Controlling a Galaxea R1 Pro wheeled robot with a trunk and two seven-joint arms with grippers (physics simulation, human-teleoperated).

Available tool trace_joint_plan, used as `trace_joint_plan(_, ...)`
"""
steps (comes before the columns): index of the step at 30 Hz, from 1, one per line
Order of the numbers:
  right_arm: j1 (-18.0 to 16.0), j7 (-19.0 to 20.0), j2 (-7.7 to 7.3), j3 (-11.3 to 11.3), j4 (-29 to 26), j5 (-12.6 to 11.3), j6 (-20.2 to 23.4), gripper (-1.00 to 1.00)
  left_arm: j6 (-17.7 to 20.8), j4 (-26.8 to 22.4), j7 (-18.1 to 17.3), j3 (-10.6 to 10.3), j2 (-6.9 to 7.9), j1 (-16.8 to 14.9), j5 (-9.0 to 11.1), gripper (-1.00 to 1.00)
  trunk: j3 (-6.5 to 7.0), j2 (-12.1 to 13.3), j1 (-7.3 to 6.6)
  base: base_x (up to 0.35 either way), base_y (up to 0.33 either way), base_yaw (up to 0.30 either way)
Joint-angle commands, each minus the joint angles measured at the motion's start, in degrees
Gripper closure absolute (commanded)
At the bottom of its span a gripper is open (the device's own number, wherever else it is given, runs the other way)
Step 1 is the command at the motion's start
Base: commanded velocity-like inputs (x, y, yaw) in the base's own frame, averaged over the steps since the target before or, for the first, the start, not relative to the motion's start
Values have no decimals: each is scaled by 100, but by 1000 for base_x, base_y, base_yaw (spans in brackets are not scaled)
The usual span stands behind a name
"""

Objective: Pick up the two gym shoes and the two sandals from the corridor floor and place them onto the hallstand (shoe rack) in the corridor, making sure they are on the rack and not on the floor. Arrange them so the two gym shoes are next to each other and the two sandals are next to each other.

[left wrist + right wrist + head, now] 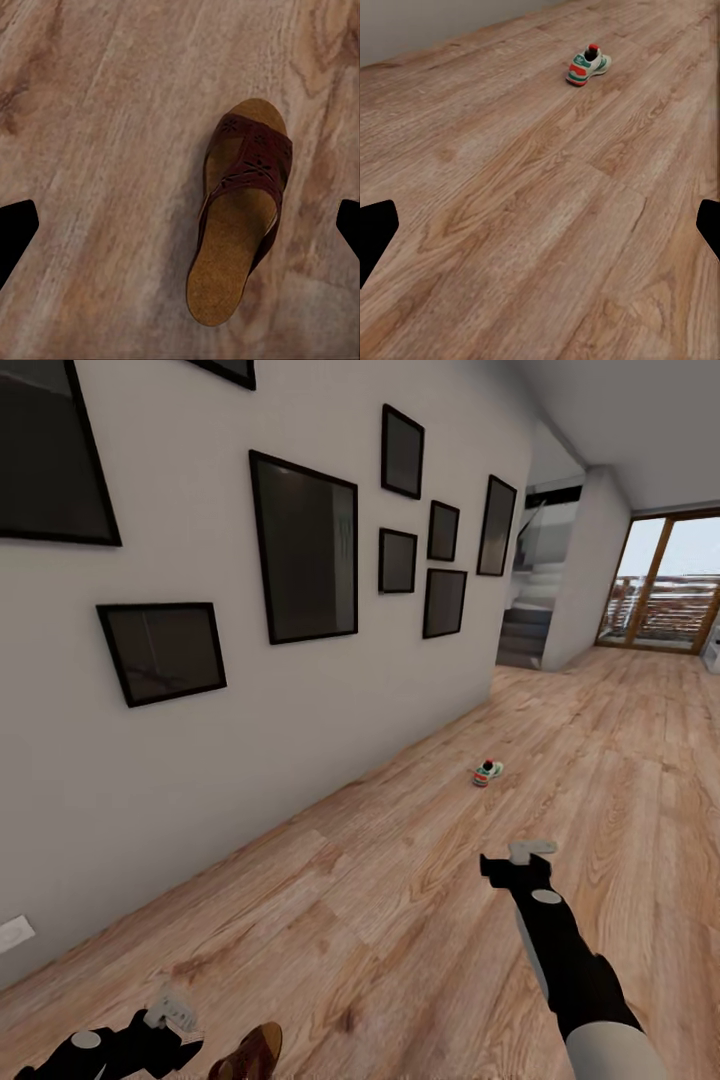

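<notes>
One gym shoe (487,771), white with green and red-orange, lies on the corridor floor (400,900) some way ahead, near the wall. It also lies far ahead of my right gripper (540,225) as gym shoe (587,66). My right gripper (517,857) hovers over bare planks, open and empty. A brown sandal (250,1055) with a maroon strap lies at the near edge, just right of my left gripper (172,1010). From above, the sandal (240,214) sits toward one of the wide-open fingertips (15,232) of my left gripper (180,229), untouched. The hallstand is out of view.
A white wall (200,780) hung with several black picture frames (305,547) runs along the left. A wall socket (15,933) sits low on it. Far down the corridor are stairs (525,630) and glazed doors (665,585). Open floor spreads to the right.
</notes>
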Motion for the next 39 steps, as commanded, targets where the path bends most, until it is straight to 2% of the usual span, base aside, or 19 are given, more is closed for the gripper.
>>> trace_joint_plan(1,-3,-2,7,-4,-92,36,69,-100,-25,1,-22,45,-1,-2,-92,-100,-38,-4,1,0,0,0)
trace_joint_plan(9,-3,1,28,9,-404,34,476,-100,1,12,-28,28,-11,13,-201,-100,-286,-15,22,0,0,0)
trace_joint_plan(18,-3,3,49,11,-444,36,602,-100,9,15,-29,20,-14,31,-221,-100,-566,-27,45,0,0,0)
trace_joint_plan(26,-1,6,52,12,-324,37,620,-100,13,16,-12,23,-8,64,-222,-100,-815,-38,65,0,0,0)
trace_joint_plan(33,5,10,53,13,58,37,598,-100,-117,4,51,45,11,54,-209,-100,-1033,-47,83,0,0,0)
trace_joint_plan(39,6,10,53,12,167,37,588,-100,-284,-560,86,72,-30,-7,-185,-100,-1218,-55,99,0,0,0)
